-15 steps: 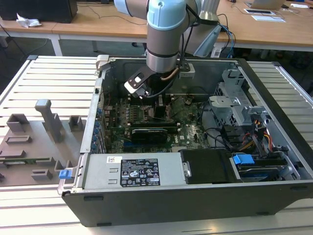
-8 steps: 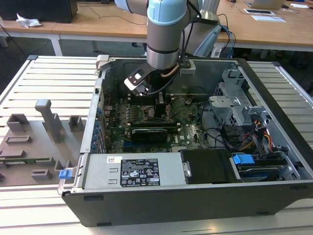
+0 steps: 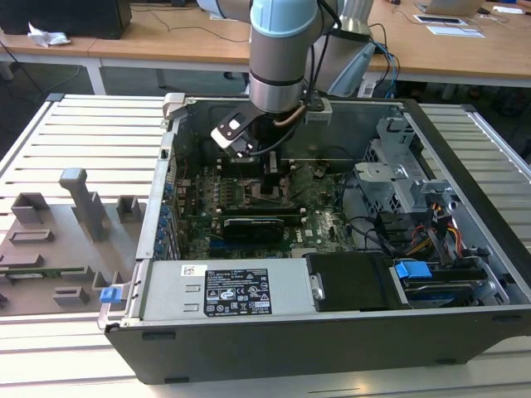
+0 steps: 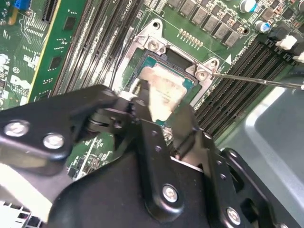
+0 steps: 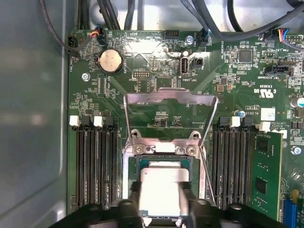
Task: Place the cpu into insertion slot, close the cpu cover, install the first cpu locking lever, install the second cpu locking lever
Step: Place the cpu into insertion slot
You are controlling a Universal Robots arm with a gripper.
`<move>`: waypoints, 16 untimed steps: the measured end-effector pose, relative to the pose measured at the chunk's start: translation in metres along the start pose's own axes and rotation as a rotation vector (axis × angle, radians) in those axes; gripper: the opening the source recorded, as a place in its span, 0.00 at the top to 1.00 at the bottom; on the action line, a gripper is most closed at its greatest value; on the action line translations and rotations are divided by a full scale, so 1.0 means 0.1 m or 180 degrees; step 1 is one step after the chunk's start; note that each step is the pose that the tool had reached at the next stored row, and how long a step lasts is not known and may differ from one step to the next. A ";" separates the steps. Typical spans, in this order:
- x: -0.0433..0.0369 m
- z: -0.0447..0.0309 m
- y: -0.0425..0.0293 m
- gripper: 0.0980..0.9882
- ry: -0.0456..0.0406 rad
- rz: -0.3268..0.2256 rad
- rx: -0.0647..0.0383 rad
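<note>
My gripper [image 3: 272, 178] reaches down into the open computer case over the motherboard. In both wrist views its black fingers [image 5: 127, 209] flank the cpu [image 5: 164, 192], a flat silver-grey square chip, and the gripper [image 5: 161, 210] is still open, closing on it. The cpu [image 4: 164, 90] sits level in or just on the insertion slot [image 5: 161, 160], whose dark frame [image 4: 176, 59] rims it. Beyond the slot, the cpu cover [image 5: 171, 97], a thin silver frame with a large window, stands hinged open. A thin wire locking lever [image 4: 256, 80] lies swung out beside the socket.
Long black memory slots [image 5: 92, 166] run on both sides of the socket. A green card [image 5: 266, 175] stands close by. The case holds a labelled silver box [image 3: 224, 290], a black box [image 3: 348, 282] and a drive cage [image 3: 398, 182]. A grey fixture board [image 3: 58, 240] lies at the exterior view's left.
</note>
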State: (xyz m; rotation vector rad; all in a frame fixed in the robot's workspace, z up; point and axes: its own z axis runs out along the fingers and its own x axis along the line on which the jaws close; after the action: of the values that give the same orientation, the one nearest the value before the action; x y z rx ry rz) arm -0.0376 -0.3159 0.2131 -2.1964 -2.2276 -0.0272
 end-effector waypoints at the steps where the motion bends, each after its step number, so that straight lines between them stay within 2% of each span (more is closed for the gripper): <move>1: -0.003 -0.001 -0.006 0.58 -0.0001 -0.0002 0.0001; 2: -0.011 -0.001 -0.018 0.78 -0.0001 -0.0009 0.0001; 3: -0.017 0.000 -0.026 0.85 -0.0001 -0.0016 0.0001; 4: -0.022 0.001 -0.031 0.85 -0.0001 -0.0021 0.0001; 6: -0.035 0.008 -0.038 0.98 0.0000 -0.0034 0.0001; 14: -0.044 0.076 -0.037 0.99 -0.0002 -0.0070 0.0005; 16: -0.045 0.086 0.044 0.99 -0.0001 -0.0069 0.0009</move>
State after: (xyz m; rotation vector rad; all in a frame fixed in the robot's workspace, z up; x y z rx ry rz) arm -0.0332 -0.3202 0.2044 -2.1709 -2.2503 -0.0240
